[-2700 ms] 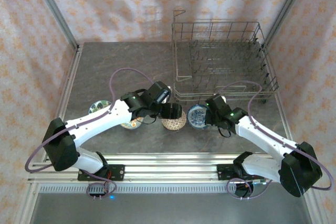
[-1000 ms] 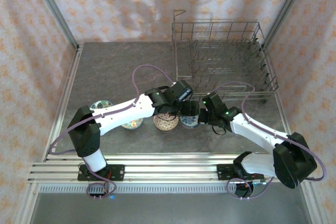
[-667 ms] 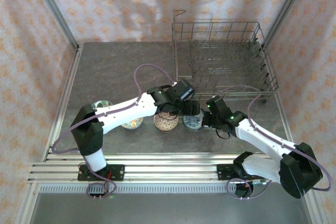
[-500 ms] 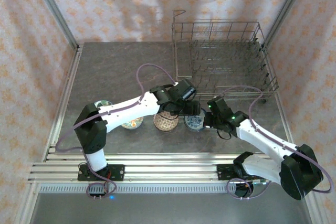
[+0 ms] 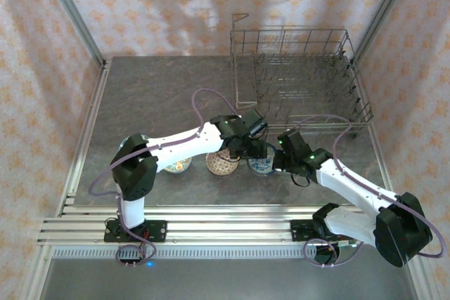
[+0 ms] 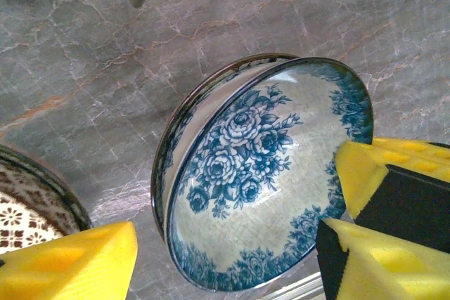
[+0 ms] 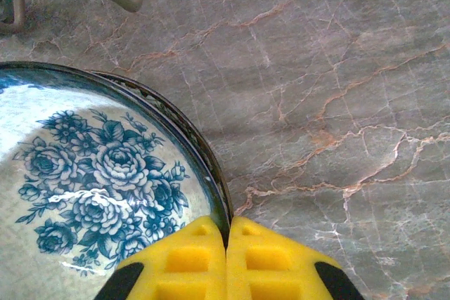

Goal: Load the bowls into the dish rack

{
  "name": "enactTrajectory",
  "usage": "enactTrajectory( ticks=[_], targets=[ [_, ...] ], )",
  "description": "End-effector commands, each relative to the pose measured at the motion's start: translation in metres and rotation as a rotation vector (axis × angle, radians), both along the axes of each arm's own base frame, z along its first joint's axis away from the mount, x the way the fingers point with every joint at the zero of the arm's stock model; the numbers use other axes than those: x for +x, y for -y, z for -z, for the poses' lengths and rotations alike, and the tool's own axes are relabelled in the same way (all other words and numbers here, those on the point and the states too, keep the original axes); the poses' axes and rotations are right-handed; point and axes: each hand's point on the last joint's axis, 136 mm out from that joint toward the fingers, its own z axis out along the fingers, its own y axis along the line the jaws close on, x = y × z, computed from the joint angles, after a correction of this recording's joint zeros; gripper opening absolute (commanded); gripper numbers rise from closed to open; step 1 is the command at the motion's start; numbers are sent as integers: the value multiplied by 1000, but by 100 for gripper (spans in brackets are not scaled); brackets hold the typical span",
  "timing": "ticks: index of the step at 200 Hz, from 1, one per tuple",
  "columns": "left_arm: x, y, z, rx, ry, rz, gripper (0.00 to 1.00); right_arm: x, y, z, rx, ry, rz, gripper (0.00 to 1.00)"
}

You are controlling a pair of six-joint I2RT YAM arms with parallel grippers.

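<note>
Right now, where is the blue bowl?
In the top view the blue bowl sits near the centre, just in front of the rack, right of the brown bowl, its rim pinched by the right gripper.

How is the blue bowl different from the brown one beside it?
The blue bowl has blue roses inside; the brown bowl has a brown-and-cream pattern. The right gripper pinches the blue bowl's rim; nothing grips the brown bowl. Both are round and outside the rack.
</note>
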Motion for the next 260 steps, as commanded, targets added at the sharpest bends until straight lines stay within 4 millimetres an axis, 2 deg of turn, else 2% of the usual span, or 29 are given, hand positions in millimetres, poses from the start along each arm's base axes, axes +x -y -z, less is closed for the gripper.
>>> enactTrajectory(
  ticks=[1,33,35,39,81,140,142,149,209,260],
  targets=[
    [-7,2,4,20,-38,12,68,-7,10,3,-45,-40,11,5],
    [-7,3,3,21,-42,14,68,-7,10,3,-46,-42,8,5],
    [-7,3,12,38,-55,13,68,-7,9,3,-46,-40,6,5],
    [-8,3,16,44,-60,15,67,-7,9,3,-46,-41,4,5],
    [-10,2,26,62,-82,13,66,-7,8,0,-41,-42,-2,6],
    [-11,-3,21,67,-45,1,61,-9,10,0,-46,-49,3,6],
    [-11,-3,11,48,-29,0,61,-9,10,0,-45,-50,4,6],
    [-11,-4,6,41,-12,-3,61,-9,10,0,-45,-50,6,7],
    [-21,-12,7,45,44,-42,63,-13,8,-6,-45,-70,-18,7],
    [-26,-14,6,21,55,-74,63,-22,1,-3,-13,-101,-56,6]
  ],
)
